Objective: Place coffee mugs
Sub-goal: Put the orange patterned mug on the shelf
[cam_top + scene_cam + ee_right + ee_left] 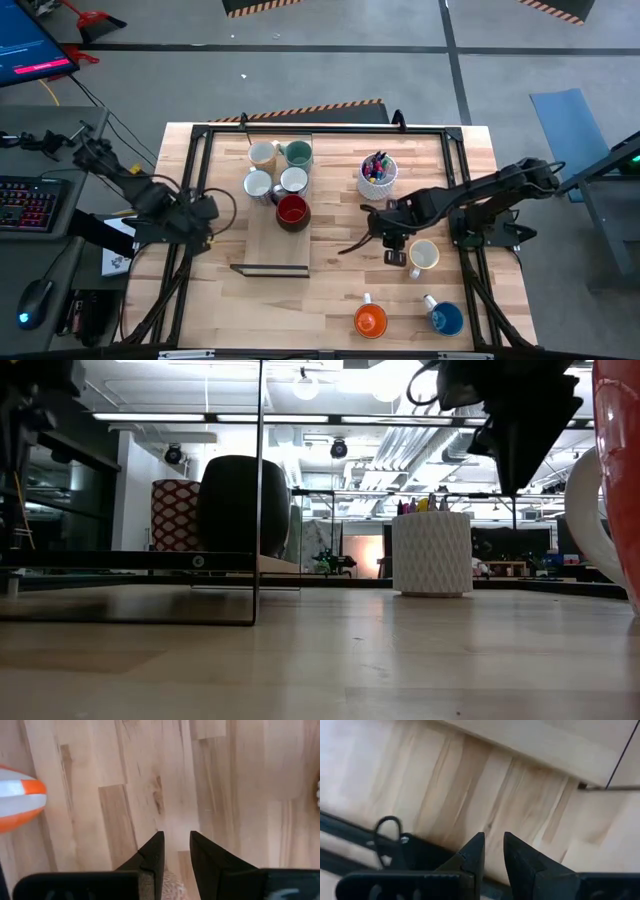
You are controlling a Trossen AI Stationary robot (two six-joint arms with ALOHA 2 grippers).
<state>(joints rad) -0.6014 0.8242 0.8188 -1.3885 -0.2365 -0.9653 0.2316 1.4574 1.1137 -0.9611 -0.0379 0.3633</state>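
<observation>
Several coffee mugs stand grouped on a pale board (262, 240) at the table's far middle: cream (262, 154), teal (298, 153), two white (258, 184) (294, 180) and dark red (292, 211). A cream mug (423, 256) stands upright toward the right. An orange mug (370, 320) and a blue mug (445, 319) stand near the front edge. My right gripper (386, 238) (176, 842) hovers over bare wood between the board and the cream mug, narrowly open and holding nothing. My left gripper (202, 214) (492, 842) hangs over the table's left edge, narrowly open and holding nothing.
A white cup of coloured pens (377, 176) (432, 552) stands at the far right of centre. A thin black wire frame (270, 268) (255, 490) runs along the board's front edge. A black rail (395, 850) runs along the table's left edge under my left gripper. Bare wood lies at the front left.
</observation>
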